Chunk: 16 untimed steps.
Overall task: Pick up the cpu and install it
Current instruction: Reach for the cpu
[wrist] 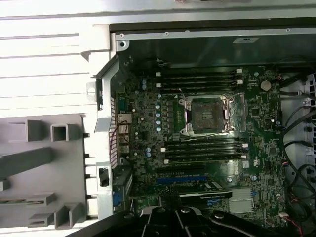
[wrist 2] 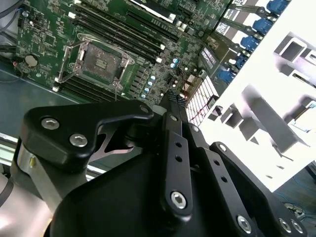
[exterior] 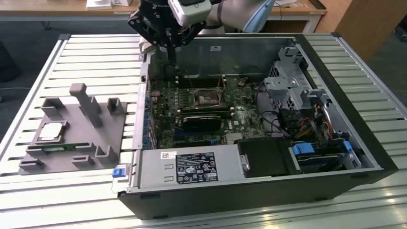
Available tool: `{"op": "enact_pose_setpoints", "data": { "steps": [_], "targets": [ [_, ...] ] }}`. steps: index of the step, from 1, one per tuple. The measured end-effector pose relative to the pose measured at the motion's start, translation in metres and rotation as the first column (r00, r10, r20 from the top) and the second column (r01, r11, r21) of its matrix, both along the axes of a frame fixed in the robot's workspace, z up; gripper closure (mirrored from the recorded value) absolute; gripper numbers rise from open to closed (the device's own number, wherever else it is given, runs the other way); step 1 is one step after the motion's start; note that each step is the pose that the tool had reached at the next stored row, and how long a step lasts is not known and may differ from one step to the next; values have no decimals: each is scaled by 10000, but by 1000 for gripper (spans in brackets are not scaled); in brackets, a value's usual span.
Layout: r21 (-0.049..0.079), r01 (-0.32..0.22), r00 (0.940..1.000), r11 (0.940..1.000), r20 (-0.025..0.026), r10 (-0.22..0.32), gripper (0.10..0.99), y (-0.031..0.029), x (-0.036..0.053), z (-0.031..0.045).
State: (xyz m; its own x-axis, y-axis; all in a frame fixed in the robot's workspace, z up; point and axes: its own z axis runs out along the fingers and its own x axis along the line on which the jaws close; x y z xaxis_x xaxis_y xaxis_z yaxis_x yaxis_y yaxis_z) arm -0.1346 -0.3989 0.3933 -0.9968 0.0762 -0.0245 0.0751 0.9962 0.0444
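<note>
The cpu (exterior: pixel 51 132), a small silver square with a pale rim, lies flat in the grey fixture (exterior: pixel 70 138) on the table at the exterior view's left. My gripper (exterior: pixel 170 56) hangs over the far left corner of the open computer case (exterior: pixel 254 191), well away from the cpu. Its black fingers (wrist 2: pixel 174 101) are shut together with nothing between them. On the green motherboard (wrist: pixel 148 128) the empty cpu socket (wrist: pixel 210 114) shows bare inside its metal frame, and it shows in the second wrist view too (wrist 2: pixel 96 61).
A narrow green memory stick (exterior: pixel 60 148) lies in the fixture just in front of the cpu. A tall grey post (exterior: pixel 87 105) rises from the fixture. Inside the case are a black card (exterior: pixel 203 119), drive cages (exterior: pixel 292 90), cables (exterior: pixel 305 129) and the power supply (exterior: pixel 190 167).
</note>
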Motion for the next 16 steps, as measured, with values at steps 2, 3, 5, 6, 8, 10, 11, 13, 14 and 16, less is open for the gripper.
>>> {"op": "enact_pose_setpoints", "data": {
  "steps": [2, 3, 5, 6, 8, 10, 11, 13, 14, 16],
  "targets": [
    [0, 0, 10000, 10000, -1, 0, 980, 0, -22, 0],
    [1, 0, 10000, 10000, 0, 0, 980, 0, -33, 0],
    [1, 0, 10000, 10000, 0, 0, 980, 0, -49, 0],
    [0, 0, 10000, 10000, 0, 0, 980, 0, -56, 0],
    [0, 1, 10000, 10000, 0, -1, 980, 0, -65, 0],
    [0, 0, 10000, 10000, -1, 0, 980, 0, -74, 0],
    [0, 0, 10000, 10000, 0, 0, 980, 0, -79, 0],
    [0, 0, 10000, 10000, 0, 0, 980, 0, -91, -1],
    [0, 0, 10000, 10000, 0, 0, 980, 0, -96, -1],
    [0, -1, 10000, 10000, 0, 1, 980, 0, -109, -1]
  ]
}}
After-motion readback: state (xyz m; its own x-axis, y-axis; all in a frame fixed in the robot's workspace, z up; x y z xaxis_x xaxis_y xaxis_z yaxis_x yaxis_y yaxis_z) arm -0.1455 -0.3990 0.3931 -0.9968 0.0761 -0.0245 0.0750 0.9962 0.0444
